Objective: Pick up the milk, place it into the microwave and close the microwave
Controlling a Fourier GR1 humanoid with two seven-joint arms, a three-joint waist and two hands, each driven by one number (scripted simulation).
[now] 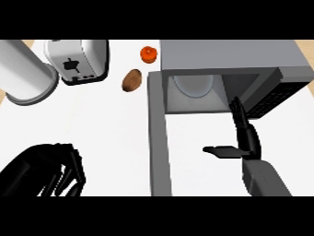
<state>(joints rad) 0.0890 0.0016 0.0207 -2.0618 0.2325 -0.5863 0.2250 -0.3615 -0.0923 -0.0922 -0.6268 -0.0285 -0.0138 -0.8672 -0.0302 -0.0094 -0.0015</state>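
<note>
The grey microwave stands open at the back right. Its door swings out toward me along the left of the cavity. Inside the cavity lies a pale rounded shape; I cannot tell whether it is the milk or a glass plate. No milk carton shows anywhere on the counter. My right hand is open just in front of the cavity, with fingers straight toward it, thumb out to the left and nothing in it. At the lower left my left hand rests close to the view, fingers relaxed and empty.
A white cylinder lies at the back left, with a silver toaster beside it. A brown potato and a small orange fruit sit just left of the microwave. The white counter spreads between my left hand and the door.
</note>
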